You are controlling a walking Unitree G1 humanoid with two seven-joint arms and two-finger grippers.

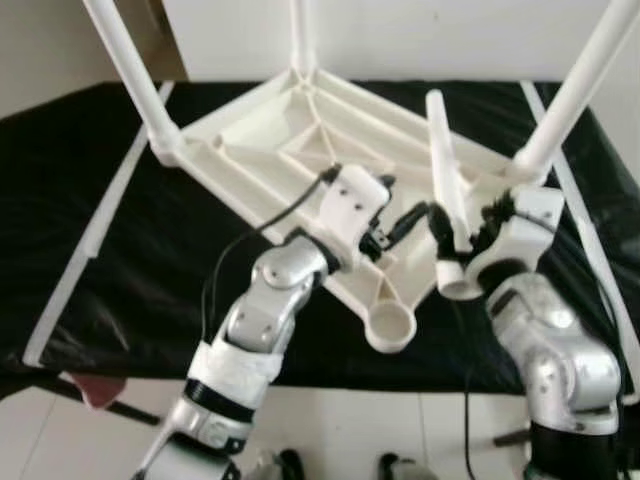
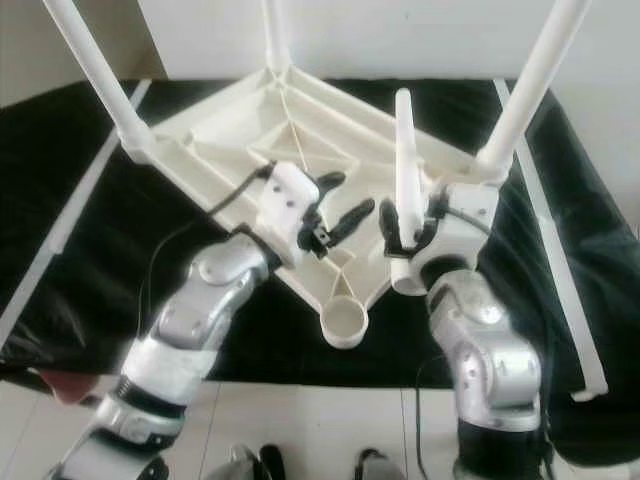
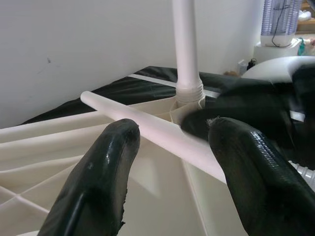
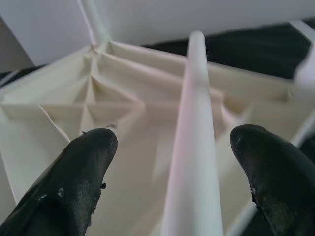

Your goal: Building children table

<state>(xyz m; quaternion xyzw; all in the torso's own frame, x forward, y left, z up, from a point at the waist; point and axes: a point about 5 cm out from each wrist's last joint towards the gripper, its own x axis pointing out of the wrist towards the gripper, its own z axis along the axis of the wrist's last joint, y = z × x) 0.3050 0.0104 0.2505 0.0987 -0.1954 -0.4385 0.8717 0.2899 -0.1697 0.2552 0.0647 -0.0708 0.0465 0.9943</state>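
A: Where's the table top [image 1: 270, 150]?

B: Upside down on the black cloth [image 1: 90, 200], ribs facing up. Three white legs already stand in its corners; the corner socket [image 1: 390, 328] nearest the robot is an open ring.

A: And the loose leg [image 1: 443, 190]?

B: Just to the right of that socket, lying across the table top, thick threaded end toward the robot. The right gripper [image 2: 400, 225] is open around it, not holding it: in the right wrist view the leg runs straight down the middle between the two black fingers [image 4: 83, 167], which sit spread on either side of it (I can't see the pads pressing the tube, so it isn't clamped).

A: The left gripper [image 1: 400, 225]?

B: Over the table top just left of the loose leg, fingers apart and pointing at it. From its wrist the leg crosses beyond the fingertips [image 3: 108, 162], not between them
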